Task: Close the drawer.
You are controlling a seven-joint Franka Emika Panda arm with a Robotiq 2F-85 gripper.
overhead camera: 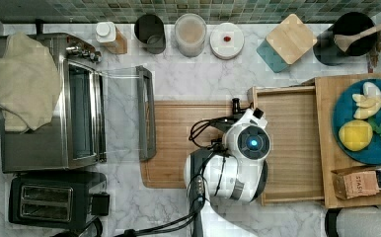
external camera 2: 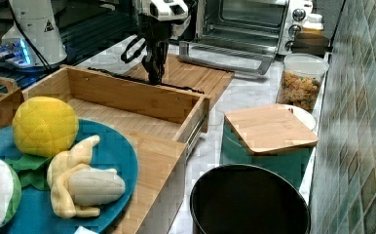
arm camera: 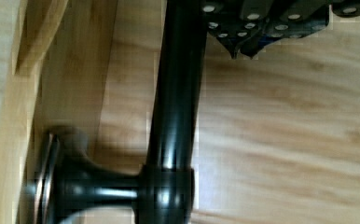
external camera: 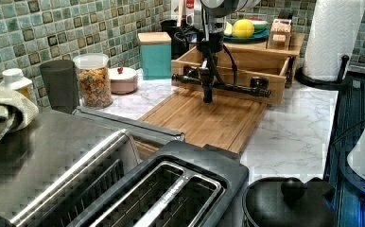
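One drawer (overhead camera: 292,143), light wood, is standing pulled out from under the shelf holding the blue plate (external camera 2: 103,161), over the cutting board (external camera: 209,118). One black bar handle (external camera: 223,86) is running along its front; the wrist view is showing its post (arm camera: 99,189), which the top view is showing beside the arm. One gripper (external camera: 207,97) is hanging just beside the handle, pointing down at the board; its jaws are almost together.
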